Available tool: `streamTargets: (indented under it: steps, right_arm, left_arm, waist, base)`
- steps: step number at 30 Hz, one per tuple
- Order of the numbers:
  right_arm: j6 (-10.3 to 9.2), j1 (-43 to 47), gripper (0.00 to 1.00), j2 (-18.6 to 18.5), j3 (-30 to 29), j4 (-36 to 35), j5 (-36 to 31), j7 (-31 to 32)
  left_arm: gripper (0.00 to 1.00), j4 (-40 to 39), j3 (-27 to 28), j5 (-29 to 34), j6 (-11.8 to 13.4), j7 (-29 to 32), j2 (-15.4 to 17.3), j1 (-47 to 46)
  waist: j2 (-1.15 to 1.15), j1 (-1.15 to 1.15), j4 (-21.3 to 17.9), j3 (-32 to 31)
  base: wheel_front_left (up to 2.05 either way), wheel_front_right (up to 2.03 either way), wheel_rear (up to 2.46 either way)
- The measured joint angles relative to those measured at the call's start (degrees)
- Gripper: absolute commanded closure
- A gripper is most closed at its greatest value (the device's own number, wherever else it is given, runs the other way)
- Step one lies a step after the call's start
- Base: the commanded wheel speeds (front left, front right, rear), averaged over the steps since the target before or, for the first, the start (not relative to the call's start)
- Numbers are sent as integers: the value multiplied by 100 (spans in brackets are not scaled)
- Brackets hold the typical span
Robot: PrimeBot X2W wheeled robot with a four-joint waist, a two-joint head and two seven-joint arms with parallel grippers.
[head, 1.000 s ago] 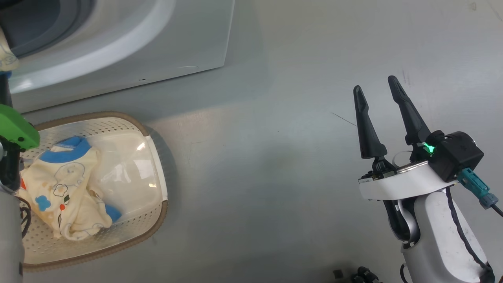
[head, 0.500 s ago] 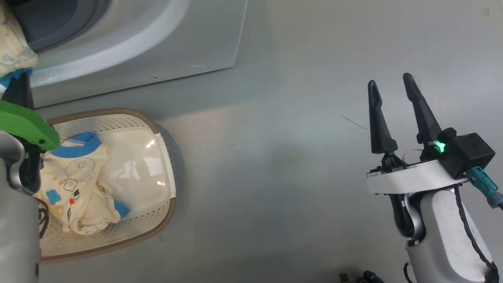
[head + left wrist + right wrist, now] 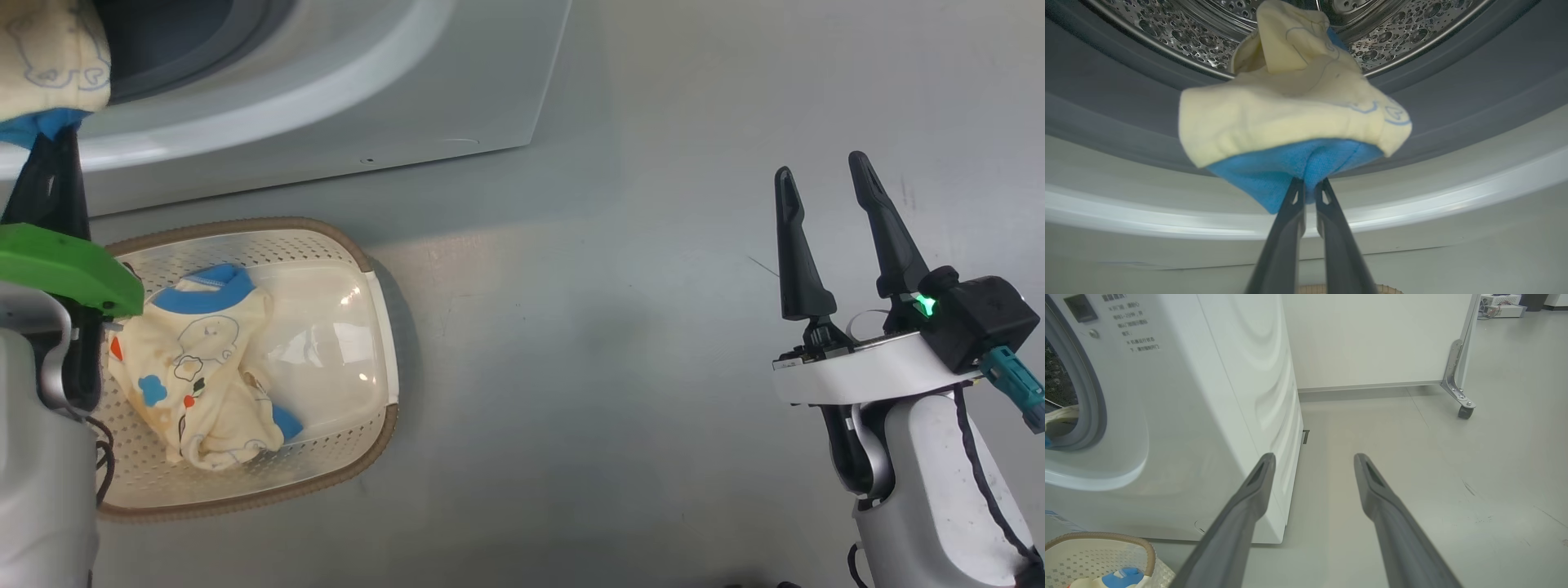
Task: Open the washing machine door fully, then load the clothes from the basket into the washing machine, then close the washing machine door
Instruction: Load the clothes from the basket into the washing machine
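The left gripper [image 3: 1308, 184] pinches a cream garment [image 3: 1290, 110] by its blue hem at the porthole of the washing machine [image 3: 1412, 192], a second garment [image 3: 204, 367] lies in the basket [image 3: 245, 227], and the right gripper [image 3: 820, 165] stands open.

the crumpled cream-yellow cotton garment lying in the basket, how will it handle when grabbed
Probably floppy: the crumpled cream-yellow garment lies in soft folds in the perforated cream plastic basket. Likely light and apt to droop from one pinch: a similar garment sags around the left gripper, shut on its blue hem.
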Motion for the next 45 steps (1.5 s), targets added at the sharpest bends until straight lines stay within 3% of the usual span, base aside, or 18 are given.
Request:
streamTargets:
  steps: [10, 18, 37, 42, 45]
  right_arm:
    - [9, 4, 0, -3, 101, 7, -19, 0]
    - [16, 5, 0, -3, 299, 22, 44, 0]
    - [2, -12, 0, 7, 737, -103, 413, 0]
    - [-46, -36, 0, 20, 735, -208, 456, 0]
    - [-54, -107, 0, 26, 744, -232, 513, 0]
  left_arm:
    - [100, -666, -103, 135, -47, 40, 411, -79]
    - [100, -811, -44, 126, -48, 521, 689, -570]
    - [100, -125, 261, 42, -38, 2091, 1739, -2172]
    - [100, -156, 308, 131, 16, 2112, 1954, -2658]
    - [100, -289, 410, 220, 107, 1819, 1980, -2933]
  waist:
    - [0, 0, 13, -57]
    - [0, 0, -170, -86]
    - [0, 0, -988, 261]
    - [0, 0, -1146, 468]
    - [0, 0, -1221, 601]
  base:
    - [0, 0, 0]
    - [0, 0, 0]
    - [0, 0, 0]
    - [0, 0, 0]
    - [0, 0, 0]
